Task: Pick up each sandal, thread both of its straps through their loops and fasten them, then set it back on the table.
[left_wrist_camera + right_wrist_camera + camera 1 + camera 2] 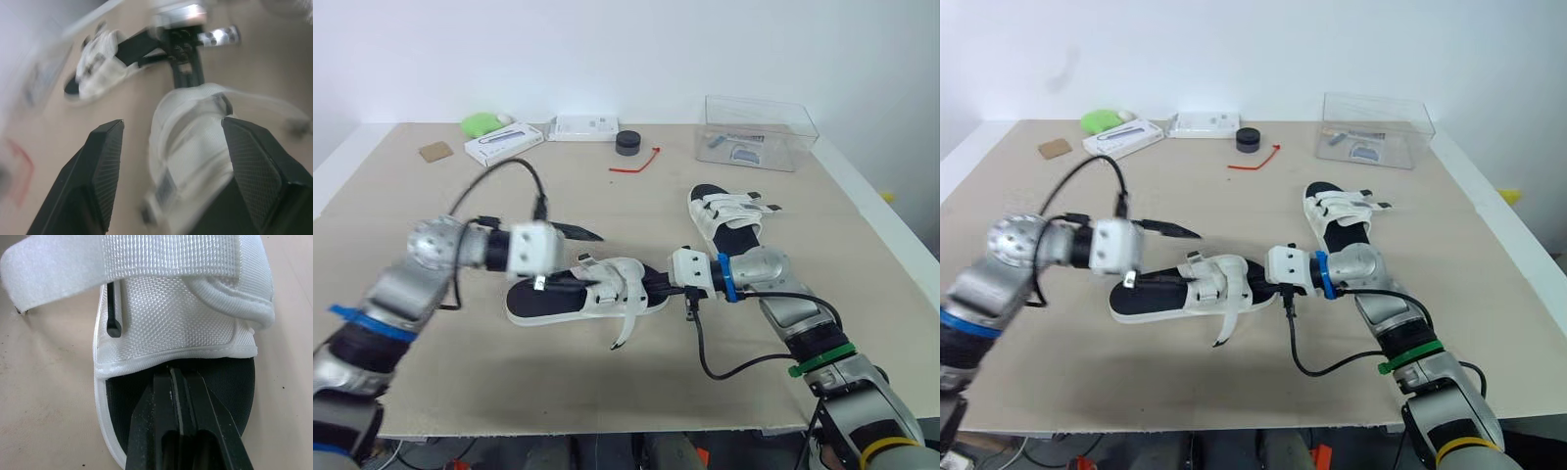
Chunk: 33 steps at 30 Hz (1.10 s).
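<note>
A white sandal with a black footbed (582, 294) lies mid-table, toe toward my right arm. One loose strap (625, 331) curls off its near side. My right gripper (658, 285) is shut on its toe end; in the right wrist view the fingers (178, 382) are pressed together over the footbed below the front strap (171, 308). My left gripper (579, 259) is open at the heel end, one finger above the sandal and one beside it, straddling the white upper (190, 147). The second sandal (729, 215) lies to the back right, straps across it.
A clear plastic box (759, 132) stands at the back right. Along the back edge are a black round object (627, 142), a red tie (636, 162), two white boxes (504, 142) (585, 127), a green object (481, 122) and a brown card (435, 151).
</note>
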### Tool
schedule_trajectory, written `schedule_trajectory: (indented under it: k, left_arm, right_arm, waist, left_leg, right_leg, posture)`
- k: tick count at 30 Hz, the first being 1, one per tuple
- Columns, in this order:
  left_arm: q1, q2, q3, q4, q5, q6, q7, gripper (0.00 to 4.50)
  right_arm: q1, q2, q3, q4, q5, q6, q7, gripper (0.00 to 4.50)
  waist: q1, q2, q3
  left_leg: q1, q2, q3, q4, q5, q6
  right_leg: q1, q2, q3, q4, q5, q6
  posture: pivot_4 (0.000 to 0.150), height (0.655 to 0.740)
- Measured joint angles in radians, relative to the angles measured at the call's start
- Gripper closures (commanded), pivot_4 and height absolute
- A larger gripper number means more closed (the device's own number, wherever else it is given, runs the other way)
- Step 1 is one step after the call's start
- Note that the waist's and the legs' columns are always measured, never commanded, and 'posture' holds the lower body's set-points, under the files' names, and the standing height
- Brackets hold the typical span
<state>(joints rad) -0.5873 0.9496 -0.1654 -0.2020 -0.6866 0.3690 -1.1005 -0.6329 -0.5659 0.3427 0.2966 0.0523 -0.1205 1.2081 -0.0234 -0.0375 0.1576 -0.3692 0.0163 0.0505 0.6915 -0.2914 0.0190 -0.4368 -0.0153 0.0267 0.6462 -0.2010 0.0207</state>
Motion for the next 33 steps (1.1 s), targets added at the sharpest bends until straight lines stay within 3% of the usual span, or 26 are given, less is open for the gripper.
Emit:
schedule_trajectory:
  k: [4,7,11,18,33]
  left_arm:
    - [0.128,0.099,0.115,-0.14,-0.352,0.38,0.035,1.23]
    - [0.29,0.09,0.125,-0.273,-0.434,0.489,0.093,1.23]
    - [0.381,0.038,0.109,-0.349,-0.406,0.513,0.17,1.23]
    - [0.37,-0.124,0.013,-0.309,-0.25,0.51,0.293,1.23]
    - [0.248,-0.222,-0.035,-0.075,-0.008,0.396,0.209,1.23]
  right_arm:
    - [-0.003,0.002,0.002,0.004,0.0,-0.006,0.008,4.5]
    - [-0.007,0.003,0.003,0.012,0.0,-0.012,0.011,4.5]
    - [-0.012,0.007,0.003,0.028,-0.004,-0.015,0.009,4.5]
    - [-0.015,0.014,0.003,0.036,-0.017,-0.021,0.008,4.5]
    - [0.006,0.005,-0.002,0.001,-0.018,-0.008,0.005,4.5]
  waist:
    - [-0.001,0.001,0.0]
    - [0.0,0.0,0.0]
    - [0.003,0.0,0.0]
    - [0.003,0.0,0.0]
    - [0.003,0.0,0.0]
  left_leg:
    - [0.001,0.0,0.0,-0.001,0.0,0.0]
    - [0.002,0.0,-0.001,-0.001,-0.001,-0.001]
    - [0.003,0.0,-0.003,-0.001,0.002,-0.004]
    - [0.009,-0.001,-0.003,-0.003,0.003,-0.005]
    - [0.011,-0.001,-0.003,-0.004,0.002,-0.005]
  right_leg:
    - [0.001,-0.001,0.0,0.0,-0.002,0.0]
    - [0.001,-0.002,0.0,0.001,-0.002,-0.002]
    - [0.002,-0.001,0.0,0.001,-0.003,-0.009]
    - [0.009,0.0,0.0,0.0,-0.003,-0.009]
    - [0.011,-0.001,0.0,0.0,-0.005,-0.009]
  posture:
    - [0.15,0.74]
    - [0.15,0.74]
    - [0.15,0.74]
    - [0.15,0.74]
    - [0.15,0.74]
